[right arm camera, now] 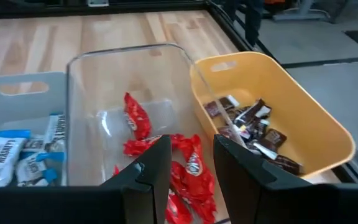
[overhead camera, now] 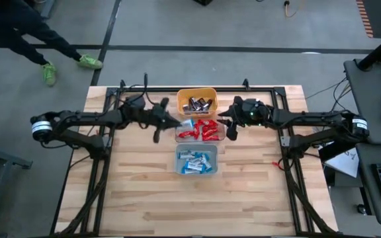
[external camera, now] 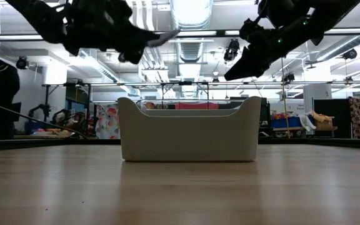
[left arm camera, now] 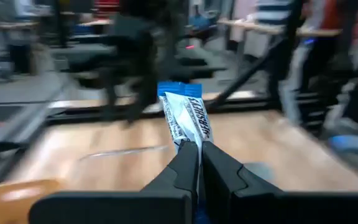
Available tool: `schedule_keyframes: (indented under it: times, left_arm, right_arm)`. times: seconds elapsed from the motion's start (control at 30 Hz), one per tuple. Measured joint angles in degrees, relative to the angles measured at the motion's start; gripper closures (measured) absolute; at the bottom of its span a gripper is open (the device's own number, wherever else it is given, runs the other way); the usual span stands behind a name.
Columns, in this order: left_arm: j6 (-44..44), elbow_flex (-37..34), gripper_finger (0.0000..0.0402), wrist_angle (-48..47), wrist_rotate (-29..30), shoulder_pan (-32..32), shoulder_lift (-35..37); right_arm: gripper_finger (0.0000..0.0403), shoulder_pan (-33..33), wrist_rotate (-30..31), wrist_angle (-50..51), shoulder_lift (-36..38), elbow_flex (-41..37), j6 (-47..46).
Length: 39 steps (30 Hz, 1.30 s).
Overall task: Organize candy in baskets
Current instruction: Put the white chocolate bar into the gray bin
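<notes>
Holding a blue-and-white bar [left arm camera: 185,118] pinched by its lower end in the left gripper [left arm camera: 199,163], w/ the jaws clamped tight on the wrapper so the bar sticks out ahead of the fingers. From above, that gripper [overhead camera: 175,123] sits just at the left edge of the clear bin [overhead camera: 222,136], up off the bench [overhead camera: 137,192]. My read: it's the wrong bin for this colour, so the bar stays held high rather than dropped here.

Bins run in a row down the bench middle: yellow-orange bin [overhead camera: 197,92] farthest from me w/ dark brown/silver bars [right arm camera: 253,134], clear one in the middle w/ red bars [right arm camera: 185,168], grey-blue bin [overhead camera: 197,173] nearest w/ blue-and-white bars [overhead camera: 196,162]. Sorted by wrapper colour, so this bar prob. belongs in the grey-blue bin.

Right gripper [right arm camera: 190,163] hangs above the clear bin's right side [overhead camera: 231,125], jaws partway apart w/ nothing between them; through the gap I see only red bars lying in the bin below. Looks like it's parked there to keep clear of the left arm.

Low cam shows the grey-blue bin [external camera: 189,134] front-on, both arms well above its rim. A person stands at the room's edge beyond the bench, not near the work.
</notes>
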<state>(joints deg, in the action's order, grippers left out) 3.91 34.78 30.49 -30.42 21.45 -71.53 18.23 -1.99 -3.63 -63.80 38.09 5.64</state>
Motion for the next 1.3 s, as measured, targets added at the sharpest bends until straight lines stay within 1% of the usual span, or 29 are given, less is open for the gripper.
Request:
schedule_keyframes:
  times: [0.07,0.2,0.37,0.43,0.53,0.6,0.67,0.73,0.83,0.93,1.13,1.2,1.3]
  left_arm:
    - [-1.6,1.0,0.0401,-1.7,-0.2,-3.1,-0.3]
    - [-4.4,1.8,0.0401,-6.8,6.1,-10.2,-2.1]
    - [-4.8,1.4,0.0401,-7.1,13.3,-14.6,-3.4]
    - [-4.8,1.1,0.0401,-9.0,13.2,-15.7,-4.9]
    - [-4.7,1.1,0.0401,-8.7,13.1,-18.1,-7.3]
    - [-4.5,1.3,0.0401,-8.6,14.7,-19.5,-9.4]
    - [-4.7,1.5,0.0401,-9.1,17.6,-19.9,-11.0]
    - [-4.7,2.2,0.0401,-8.6,19.1,-19.8,-12.4]
    - [-4.3,3.2,0.0401,-9.3,19.2,-19.9,-14.5]
    - [-3.2,5.0,0.0401,-12.4,19.1,-19.9,-15.8]
    - [-3.0,7.4,0.0400,-15.8,21.0,-19.9,-17.3]
    - [-3.2,8.0,0.0393,-16.1,21.0,-19.9,-17.3]
    - [-3.9,8.4,0.0373,-19.1,21.0,-19.9,-17.2]
  right_arm:
    - [0.0291,0.6,0.0,0.0,0.0,0.0,0.7]
    - [0.0291,1.0,0.0,0.0,0.0,0.0,1.8]
    - [0.0291,0.9,-1.5,0.2,0.0,0.0,2.5]
    - [0.0291,0.9,-1.7,0.4,0.0,0.0,2.4]
    - [0.0291,0.9,-3.8,0.9,-0.1,-0.1,1.1]
    - [0.0291,0.9,-5.5,1.4,-0.1,-0.1,0.0]
    - [0.0291,0.9,-6.0,2.0,-0.1,-0.1,-1.1]
    - [0.0291,0.9,-6.1,2.1,-0.1,-0.2,-1.8]
    - [0.0291,0.9,-6.0,2.2,-0.1,-0.4,-2.0]
    - [0.0291,0.9,-6.0,2.2,-0.1,-0.4,-2.0]
    - [0.0291,0.9,-6.0,2.1,-0.1,-0.4,-0.9]
    - [0.0291,0.9,-6.0,2.1,-0.1,-0.4,-0.7]
    - [0.0291,0.9,-6.0,2.1,-0.1,-0.4,-0.7]
